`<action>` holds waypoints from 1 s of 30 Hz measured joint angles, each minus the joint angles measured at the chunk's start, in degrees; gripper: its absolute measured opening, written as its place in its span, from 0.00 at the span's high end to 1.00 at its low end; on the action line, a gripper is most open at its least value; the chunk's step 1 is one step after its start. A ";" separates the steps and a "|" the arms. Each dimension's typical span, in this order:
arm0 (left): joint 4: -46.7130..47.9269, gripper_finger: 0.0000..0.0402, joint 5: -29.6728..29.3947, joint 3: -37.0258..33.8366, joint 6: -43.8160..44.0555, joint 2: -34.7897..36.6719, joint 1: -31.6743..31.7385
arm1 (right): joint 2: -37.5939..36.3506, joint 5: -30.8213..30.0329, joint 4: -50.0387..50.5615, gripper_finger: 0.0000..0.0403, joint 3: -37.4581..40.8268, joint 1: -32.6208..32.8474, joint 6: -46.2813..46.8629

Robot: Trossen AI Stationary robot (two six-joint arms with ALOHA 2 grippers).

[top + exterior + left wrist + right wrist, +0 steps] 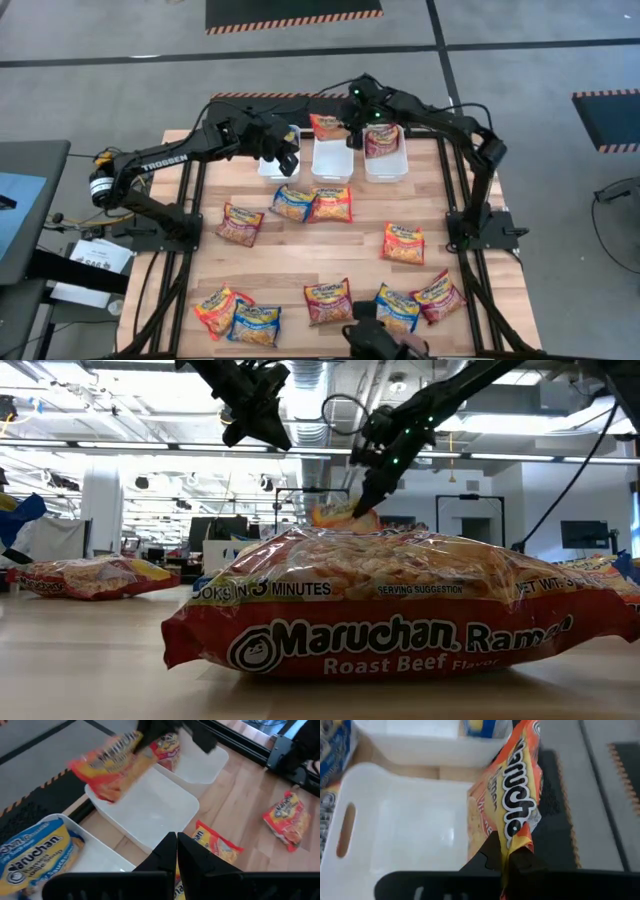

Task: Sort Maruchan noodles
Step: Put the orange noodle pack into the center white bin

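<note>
Pale wooden planks make up my desk (300, 255), and three white rectangular plastic trays sit in a row along its far edge. My right end effector (512, 851) is pinched shut on the edge of an orange-red crinkly plastic Maruchan ramen packet (327, 126), which hangs above the middle tray (331, 160), apparently empty. A dark red packet (382, 140) already lies in the tray nearer the far right corner (385, 170), and a blue packet (32, 855) in the tray nearer the far left corner (97, 857). My left end effector (289, 160) hovers shut and empty over that left tray. More packets are scattered across the middle and near edge of the desk.

To do this drop well, I judge I should bring the dangling packet squarely over the middle tray's floor, lower it inside the walls, then open, so it lands flat rather than draping on the rim.
</note>
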State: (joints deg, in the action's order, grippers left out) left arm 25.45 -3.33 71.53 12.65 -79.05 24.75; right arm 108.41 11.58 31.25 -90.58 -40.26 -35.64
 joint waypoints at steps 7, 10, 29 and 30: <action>0.15 1.00 -1.16 0.00 -1.46 0.00 0.30 | 4.41 -2.09 -1.61 0.98 -1.90 0.66 1.75; 0.15 1.00 -1.23 0.00 -2.39 -0.02 1.01 | 6.38 -5.70 -3.16 0.98 -1.91 0.89 3.16; 0.83 1.00 -0.48 0.00 -2.38 -0.04 2.73 | 6.94 -9.24 0.79 0.78 -1.88 1.23 1.22; 0.84 1.00 -0.48 0.00 -2.38 -0.04 2.73 | 6.94 -10.00 0.71 0.75 -1.88 1.24 1.21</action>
State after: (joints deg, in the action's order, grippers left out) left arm 26.29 -3.81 71.53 10.26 -79.09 27.49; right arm 115.35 1.58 31.95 -92.47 -39.01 -34.43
